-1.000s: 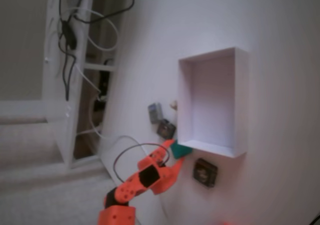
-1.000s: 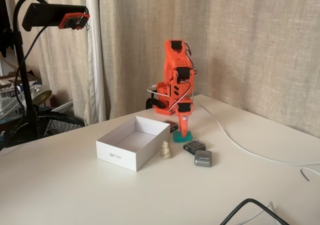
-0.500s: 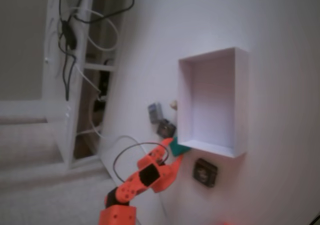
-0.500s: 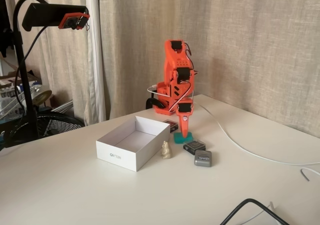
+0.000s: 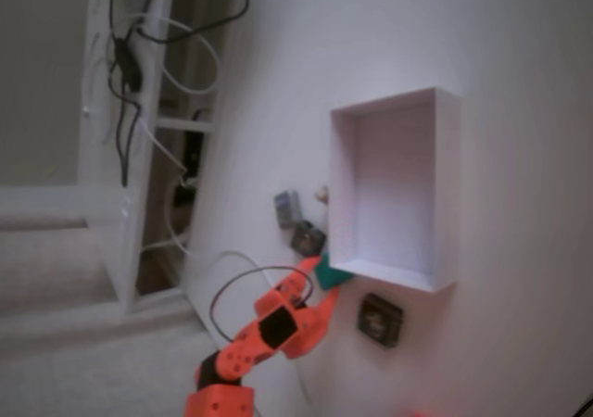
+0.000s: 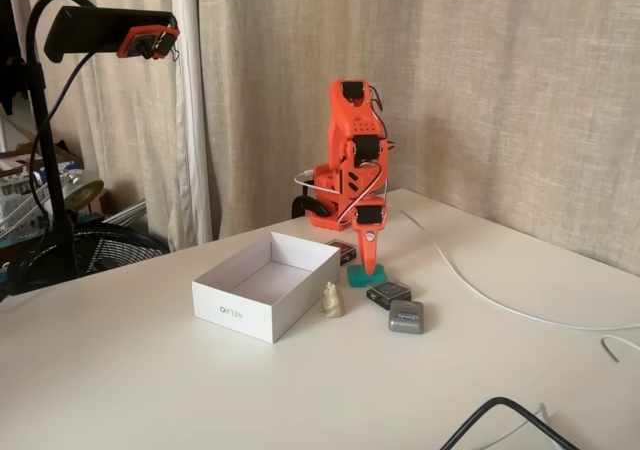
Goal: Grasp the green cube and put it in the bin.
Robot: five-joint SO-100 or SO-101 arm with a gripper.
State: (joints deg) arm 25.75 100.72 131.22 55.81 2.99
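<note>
Orange gripper [image 6: 369, 269] is pinching the cube [image 6: 361, 279] | cube is still resting on the table, just beside the bin [image 6: 236, 300] | lift is yet to begin; carry over the wall comes after.

You can see one piece of print: a small grey marking on the front wall of the bin [image 6: 232, 311], in a fixed view. It is too small and faint to read with any certainty. You will find no other legible text, number or sign in either fixed view.
</note>
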